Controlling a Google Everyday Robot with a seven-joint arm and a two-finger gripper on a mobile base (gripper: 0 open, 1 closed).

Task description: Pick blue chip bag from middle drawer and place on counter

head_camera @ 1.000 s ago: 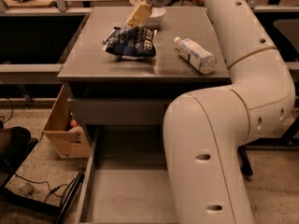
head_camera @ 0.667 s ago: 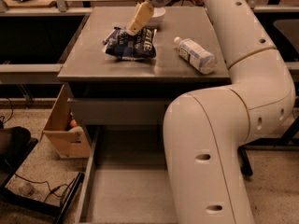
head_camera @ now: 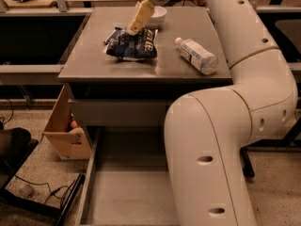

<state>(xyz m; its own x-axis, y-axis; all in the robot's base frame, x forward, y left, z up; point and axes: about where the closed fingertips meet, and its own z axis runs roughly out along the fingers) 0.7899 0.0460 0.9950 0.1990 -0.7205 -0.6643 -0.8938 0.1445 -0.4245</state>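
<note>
Okay, I see the crinkled dark navy-blue foil chip bag [head_camera: 132, 45] lying on the flat grey metal counter [head_camera: 89, 62], left of centre. My pale cream two-finger gripper [head_camera: 134, 29] hangs tilted at the bag's back edge; I cannot tell if it touches, but it is wide open. White plastic bottle [head_camera: 197, 55] lies on its side to the right, apart from the bag. Small white bowl [head_camera: 159, 16] sits behind, just beside the gripper. Wide shallow grey metal middle drawer [head_camera: 127, 197] stands pulled out below. Brown cardboard box [head_camera: 63, 131] on the floor, left. Bulky white robot arm [head_camera: 221, 135] covers the drawer's right side.
</note>
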